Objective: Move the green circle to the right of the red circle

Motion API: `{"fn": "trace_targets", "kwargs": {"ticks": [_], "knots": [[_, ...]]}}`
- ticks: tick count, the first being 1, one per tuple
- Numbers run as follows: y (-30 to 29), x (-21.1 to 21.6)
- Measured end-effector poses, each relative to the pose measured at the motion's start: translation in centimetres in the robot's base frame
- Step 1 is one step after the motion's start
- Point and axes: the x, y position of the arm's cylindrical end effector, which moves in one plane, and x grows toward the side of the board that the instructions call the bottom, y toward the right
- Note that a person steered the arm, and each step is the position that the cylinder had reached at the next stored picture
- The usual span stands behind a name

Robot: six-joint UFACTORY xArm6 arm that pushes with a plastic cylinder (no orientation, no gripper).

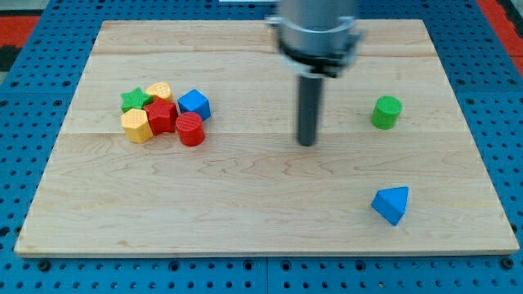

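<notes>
Surface: pale wooden board (261,220) on a blue pegboard bench.
Arm end: no claw to open or close, only a dark rod; my tip (306,144) stands near the frame's centre, touching no block.
Green circle (386,112): right of centre, alone, well apart from my tip.
Red circle (190,129): left of centre, at the lower right edge of a cluster.
Cluster: green star (133,100), orange block (159,90), blue block (195,104), red block (162,117), yellow block (136,126).
Lower right: blue triangle (391,204).
Handling: green circle looks light, rigid, likely to slide easily; push on its right face, centred, leftward.
</notes>
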Motion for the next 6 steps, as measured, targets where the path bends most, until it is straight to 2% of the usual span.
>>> {"fn": "trace_targets", "kwargs": {"ticks": [1, 2, 3, 4, 6], "knots": [[10.5, 0.8], [14.0, -3.1], [14.0, -5.6], [12.3, -6.1], [3.7, -6.0]]}}
